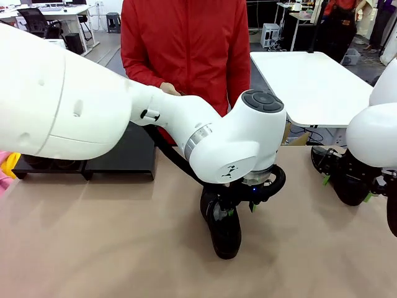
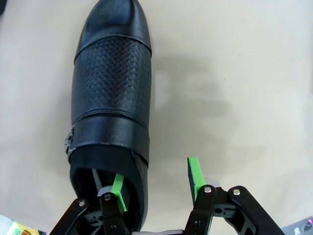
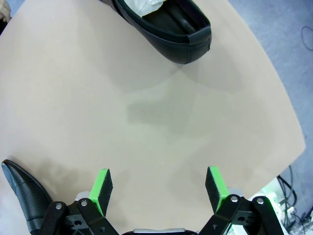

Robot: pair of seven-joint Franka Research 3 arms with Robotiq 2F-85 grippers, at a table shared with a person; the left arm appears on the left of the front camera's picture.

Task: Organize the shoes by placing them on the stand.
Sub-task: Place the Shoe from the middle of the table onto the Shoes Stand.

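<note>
Lying mid-table, a shoe [image 2: 112, 83] had the left gripper [image 2: 155, 176] open astride its heel wall, one pad inside, the other outside and clear of the leather. The stand [image 1: 121, 162] sat behind, leftward. The right gripper [image 3: 159, 182] hung wide open, holding nothing, over the table [image 3: 146, 98]; another shoe [image 3: 171, 24] lay beyond.

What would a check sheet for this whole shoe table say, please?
Surface: tan table, bare between the shoes.
Job's things: middle shoe, heel toward the robot; second shoe by the right arm; stand at far left, partly hidden behind the left arm.
Clutter: yellow and pink thing at the left edge, cannot tell what.
End effectors: left end effector open, one finger inside the middle shoe's opening, one outside; right end effector open above bare table.
Cables: black cable looping at the left wrist; cords on the floor.
Surroundings: person in a red jacket at the far side; white table behind.
</note>
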